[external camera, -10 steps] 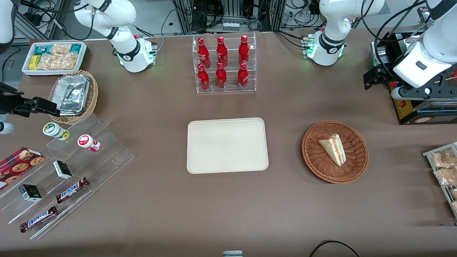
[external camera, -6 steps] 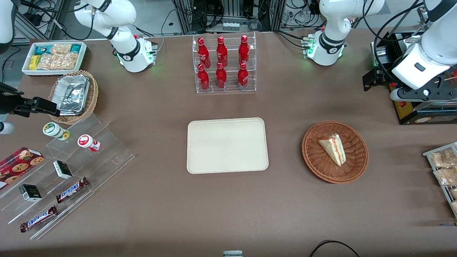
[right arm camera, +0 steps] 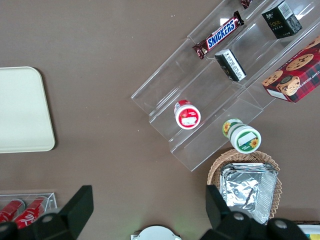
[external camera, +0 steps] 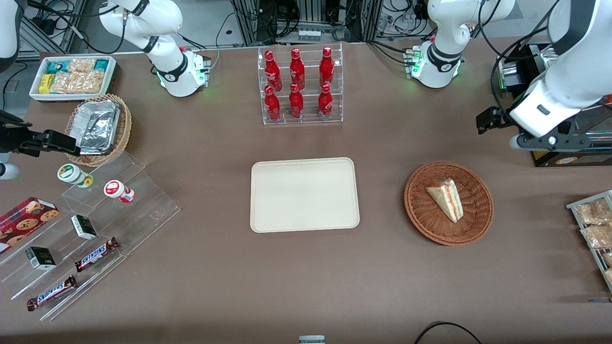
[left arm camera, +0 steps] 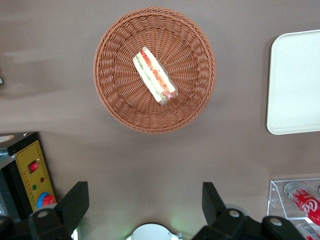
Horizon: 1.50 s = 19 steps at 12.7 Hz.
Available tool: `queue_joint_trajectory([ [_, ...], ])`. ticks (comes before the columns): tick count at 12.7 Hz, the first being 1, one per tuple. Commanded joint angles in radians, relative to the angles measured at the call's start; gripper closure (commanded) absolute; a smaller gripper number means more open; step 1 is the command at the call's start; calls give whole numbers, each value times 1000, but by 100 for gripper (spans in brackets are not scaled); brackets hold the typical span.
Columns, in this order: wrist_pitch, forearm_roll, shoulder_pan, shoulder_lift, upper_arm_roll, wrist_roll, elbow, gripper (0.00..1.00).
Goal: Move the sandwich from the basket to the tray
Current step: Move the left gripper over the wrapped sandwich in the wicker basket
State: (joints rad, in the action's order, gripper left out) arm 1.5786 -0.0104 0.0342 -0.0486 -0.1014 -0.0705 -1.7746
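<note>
The sandwich (external camera: 445, 199) is a pale bread wedge with red and green filling, lying in the round reddish-brown wicker basket (external camera: 420, 210). It also shows in the left wrist view (left arm camera: 154, 76), in the middle of the basket (left arm camera: 120, 100). The cream tray (external camera: 304, 194) lies flat beside the basket, toward the parked arm's end, and is bare; its edge shows in the left wrist view (left arm camera: 295, 82). My left gripper (external camera: 550, 138) hangs above the table, farther from the front camera than the basket and apart from it. It is open and empty (left arm camera: 144, 200).
A clear rack of red bottles (external camera: 300, 86) stands farther from the front camera than the tray. A black and yellow box (external camera: 569, 153) sits under my working arm. Wrapped snacks on a rack (external camera: 595, 229) lie at the working arm's table edge.
My left arm has moved toward the basket, coming nearer to the front camera and a little toward the tray. The sandwich, basket and tray have not moved.
</note>
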Motion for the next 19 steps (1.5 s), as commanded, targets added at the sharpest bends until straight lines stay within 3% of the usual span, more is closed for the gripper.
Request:
queue_joint_trajectory([
  [1, 122, -11, 13, -16, 14, -8, -110, 0],
  [8, 545, -13, 12, -2, 17, -20, -411, 0],
  [10, 592, -11, 1, 39, 17, -31, -417, 0],
  [19, 735, -13, 13, 150, 12, -592, -416, 0],
])
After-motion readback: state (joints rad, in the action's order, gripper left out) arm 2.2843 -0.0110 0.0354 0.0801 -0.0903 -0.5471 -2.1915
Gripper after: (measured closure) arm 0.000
